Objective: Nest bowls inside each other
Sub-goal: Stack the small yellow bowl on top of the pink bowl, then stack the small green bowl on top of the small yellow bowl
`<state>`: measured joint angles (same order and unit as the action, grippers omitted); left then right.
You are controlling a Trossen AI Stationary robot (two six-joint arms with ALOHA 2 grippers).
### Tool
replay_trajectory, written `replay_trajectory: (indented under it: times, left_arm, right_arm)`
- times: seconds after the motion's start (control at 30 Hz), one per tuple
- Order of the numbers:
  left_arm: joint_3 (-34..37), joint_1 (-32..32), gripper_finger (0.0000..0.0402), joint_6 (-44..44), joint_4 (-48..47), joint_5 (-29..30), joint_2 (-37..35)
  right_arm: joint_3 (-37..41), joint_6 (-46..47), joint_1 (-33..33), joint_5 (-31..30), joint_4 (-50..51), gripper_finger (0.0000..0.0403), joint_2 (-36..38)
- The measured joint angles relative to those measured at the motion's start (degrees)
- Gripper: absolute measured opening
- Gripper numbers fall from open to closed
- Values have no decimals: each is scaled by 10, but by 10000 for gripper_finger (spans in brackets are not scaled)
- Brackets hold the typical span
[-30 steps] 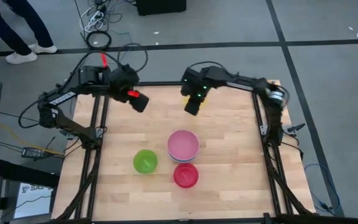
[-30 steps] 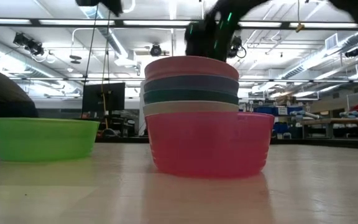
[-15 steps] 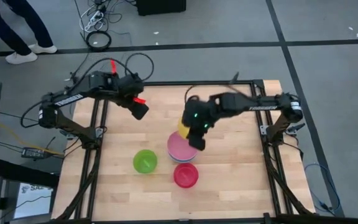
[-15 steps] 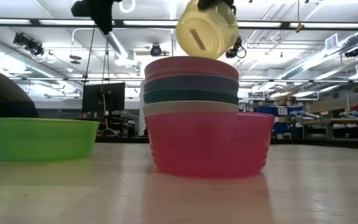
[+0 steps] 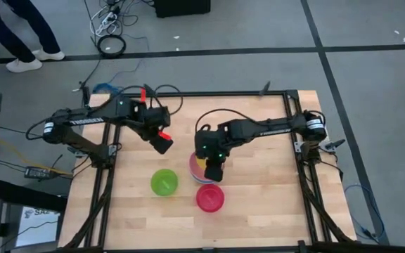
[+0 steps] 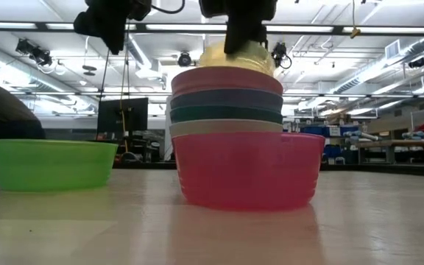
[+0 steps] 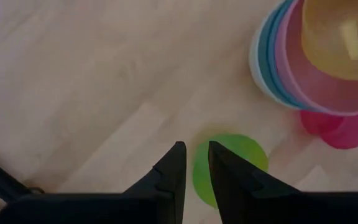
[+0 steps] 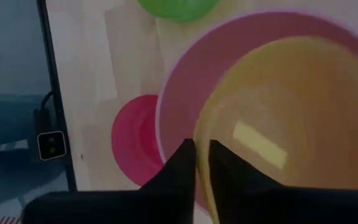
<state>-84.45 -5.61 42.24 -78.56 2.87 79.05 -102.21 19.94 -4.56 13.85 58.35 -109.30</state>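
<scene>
A stack of nested bowls [image 5: 204,171] stands mid-table, with white, teal and blue below and a pink bowl [image 6: 227,79] on top. A yellow bowl [image 8: 278,112] sits inside the pink one, and its rim [image 6: 235,57] rises above the pink rim. My right gripper [image 5: 213,171] is over the stack, opening to let go of the yellow bowl. A red bowl [image 5: 210,198] stands just near of the stack. A lime green bowl [image 5: 164,182] stands to its left. My left gripper [image 5: 164,144] hovers above and far of the lime bowl [image 7: 232,168], slightly open and holding nothing. My right gripper has the yellow bowl's rim [image 8: 201,140] between its two fingers, one finger inside the bowl and one outside against the wall. The fingers come from above, slanting down. The bowl sits mouth up inside the pink bowl [image 8: 185,81].
Bare wooden tabletop [image 5: 259,204] lies right and near of the bowls. The dark table frame [image 5: 111,183] runs along the edges. A person's legs [image 5: 20,35] are on the floor beyond the far left corner, with cables [image 5: 111,21] nearby.
My right gripper has swung from the table's far side toward the near edge with the yellow bowl. The bowl was tipped above the stack half a second ago and now sits in the pink bowl. My left gripper has come down and toward the near edge, closer to the lime green bowl.
</scene>
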Motion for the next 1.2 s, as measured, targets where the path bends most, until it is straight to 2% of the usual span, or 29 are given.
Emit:
replay_trajectory:
  times: [0.23,0.4,0.6,0.83,1.03,1.2]
  left_arm:
    - [28,34,76,61,45,-31,0]
    - [43,46,76,77,65,-50,0]
    - [119,64,76,101,64,-42,0]
    - [202,83,76,226,74,-67,0]
    - [221,89,76,267,167,-75,1]
    - [221,99,76,279,142,-75,25]
  right_arm:
    - [0,11,2,14,0,104,-1]
    - [0,41,7,-6,7,133,39]
    - [0,74,12,-106,34,136,123]
    - [0,125,12,-215,84,135,221]
    - [0,154,18,-242,92,135,264]
    - [0,164,21,-243,97,135,270]
